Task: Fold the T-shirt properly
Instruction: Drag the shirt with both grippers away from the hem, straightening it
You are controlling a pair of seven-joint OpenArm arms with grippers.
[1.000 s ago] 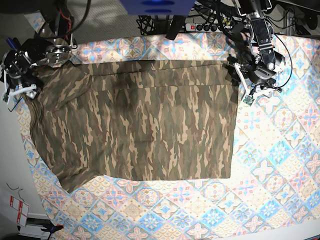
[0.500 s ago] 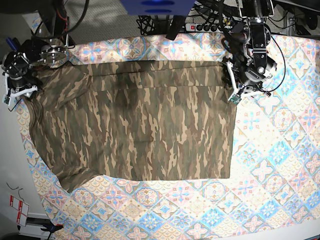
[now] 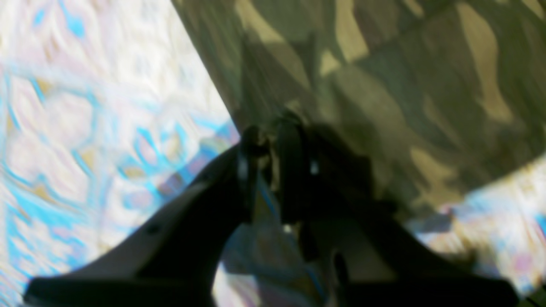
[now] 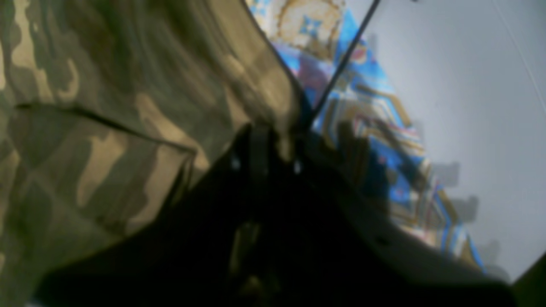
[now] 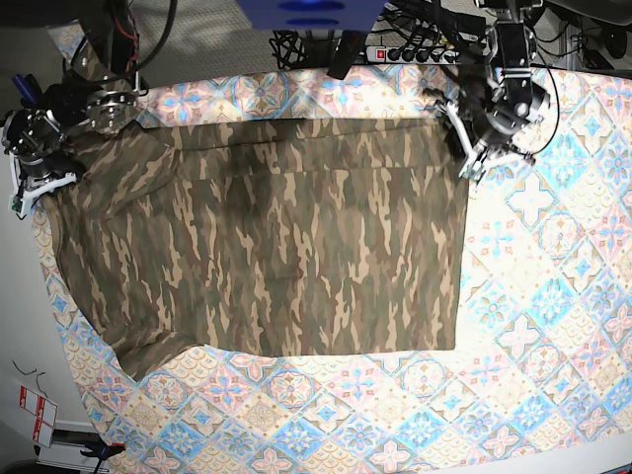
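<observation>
The camouflage T-shirt (image 5: 296,237) lies spread flat on the tile-patterned cloth, collar end toward the base view's left. My left gripper (image 5: 466,158) is at the shirt's far right corner. In the left wrist view its fingers (image 3: 249,162) stand almost together over the hem of the T-shirt (image 3: 426,85), pinching fabric. My right gripper (image 5: 47,186) is at the far left sleeve. The right wrist view shows it (image 4: 275,145) shut on a raised edge of the T-shirt (image 4: 85,128). Both wrist views are blurred.
The pastel tile-patterned cloth (image 5: 533,296) covers the table around the shirt. A power strip (image 5: 405,51) and cables sit behind the far edge. A thin black cable (image 4: 341,64) crosses near the right gripper, with bare white surface (image 4: 469,85) beyond the cloth's edge.
Both grippers have gone from wide open to shut. The left one shifted back and inward onto the shirt's right corner. The right one settled onto the left sleeve edge.
</observation>
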